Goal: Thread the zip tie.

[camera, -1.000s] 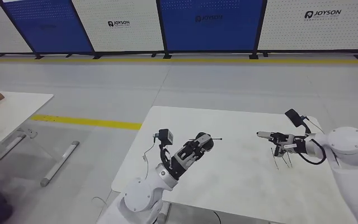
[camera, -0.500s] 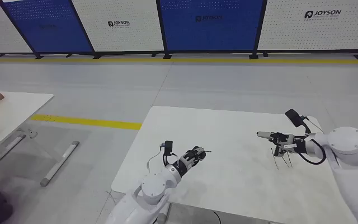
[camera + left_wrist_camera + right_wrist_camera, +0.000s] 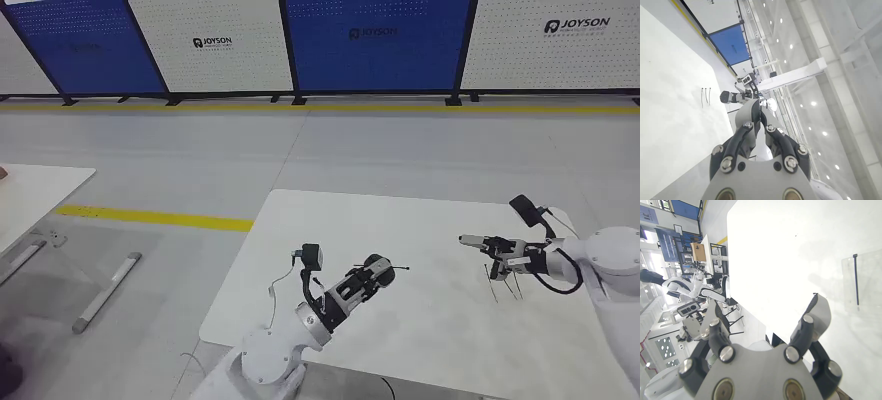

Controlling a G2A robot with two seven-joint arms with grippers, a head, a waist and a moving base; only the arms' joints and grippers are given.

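My left gripper (image 3: 380,268) hovers over the near left part of the white table (image 3: 400,215). It is shut on a thin black zip tie (image 3: 400,267) that pokes out toward the right arm. The left wrist view has the left gripper (image 3: 758,106) with its fingers pressed together. My right gripper (image 3: 468,240) stands open above the table's right side, with nothing between its fingers (image 3: 814,300). Three spare zip ties (image 3: 500,282) lie side by side on the table below it; the spare zip ties (image 3: 705,95) are also in the left wrist view.
In the right wrist view one black zip tie (image 3: 856,279) lies on a clear sheet (image 3: 866,262). The table's middle is bare between the two arms. The near table edge (image 3: 330,345) runs close under the left arm.
The left arm dipped toward the near edge, then came partway back up; its gripper with the zip tie is now a little farther right. The right arm has not moved.
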